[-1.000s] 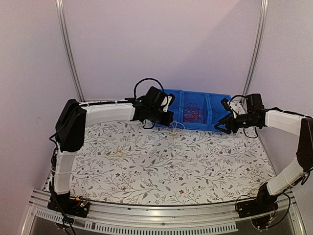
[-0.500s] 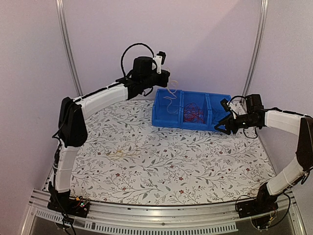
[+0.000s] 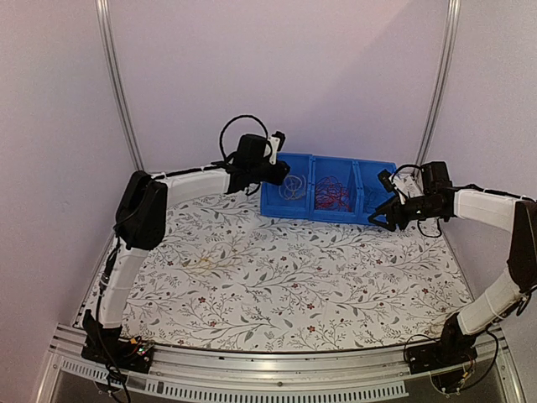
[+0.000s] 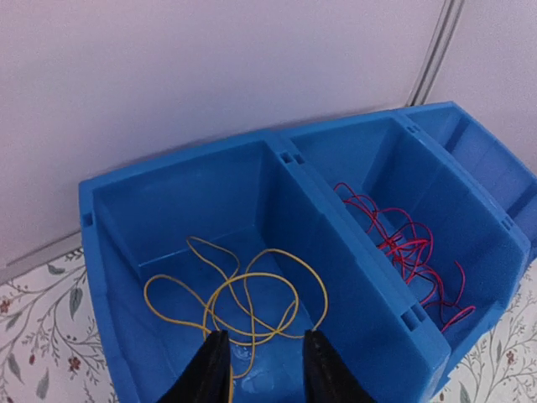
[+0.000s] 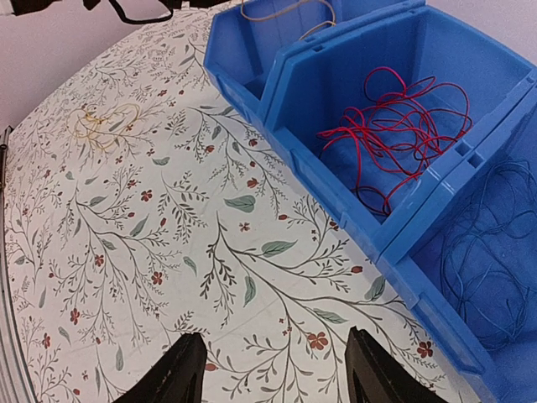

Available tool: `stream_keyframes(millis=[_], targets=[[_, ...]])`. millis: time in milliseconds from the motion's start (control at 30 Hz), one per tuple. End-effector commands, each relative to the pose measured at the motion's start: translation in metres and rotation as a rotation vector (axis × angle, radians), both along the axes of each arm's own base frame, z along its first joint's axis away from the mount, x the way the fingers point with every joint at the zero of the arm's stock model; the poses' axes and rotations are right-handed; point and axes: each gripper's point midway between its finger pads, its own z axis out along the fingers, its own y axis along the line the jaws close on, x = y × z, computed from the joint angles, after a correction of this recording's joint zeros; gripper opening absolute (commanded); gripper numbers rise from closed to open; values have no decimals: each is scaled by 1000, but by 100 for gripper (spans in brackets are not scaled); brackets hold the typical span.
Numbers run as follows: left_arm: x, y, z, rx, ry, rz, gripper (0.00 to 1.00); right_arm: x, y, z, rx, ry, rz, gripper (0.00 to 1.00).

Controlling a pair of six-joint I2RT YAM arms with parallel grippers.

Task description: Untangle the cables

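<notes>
Inside the bin (image 3: 336, 214), cables (image 3: 331, 193) lie coiled, 1 colour per compartment.

Smooth blue plastic bin (image 4: 352, 281), matt printed tablecloth (image 5: 126, 210)

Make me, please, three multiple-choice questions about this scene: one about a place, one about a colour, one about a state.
1. Where does the yellow wire lie?
A. in the middle compartment of the blue bin
B. in an end compartment
C. outside the bin

2. What colour is the wire in the middle compartment?
A. red
B. green
C. white

3. How are the jaws of the right gripper?
A. shut on a wire
B. shut on the bin's rim
C. open, empty

Answers:
1 B, it lies alone beside the bin's outer wall.
2 A, the red wire lies there.
3 C, only the table shows between them.
</notes>
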Motion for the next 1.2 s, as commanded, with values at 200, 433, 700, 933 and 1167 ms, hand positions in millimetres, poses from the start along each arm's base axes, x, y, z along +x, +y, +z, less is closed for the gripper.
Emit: stream_keyframes(millis=[200,433,700,933,1167], targets=[[-48,32,83,-15,-44,25,51,-1,1,2,9,-1,15,61],[-121,102,36,109,155,140,51,-6,5,10,31,-17,45,60],[-203,194,-42,254,503,382,48,-20,31,14,9,-49,135,57],[-263,247,-85,146,684,647,47,-24,37,12,6,-48,160,56],[-269,273,-90,-24,669,763,44,-29,45,13,15,-44,185,56]])
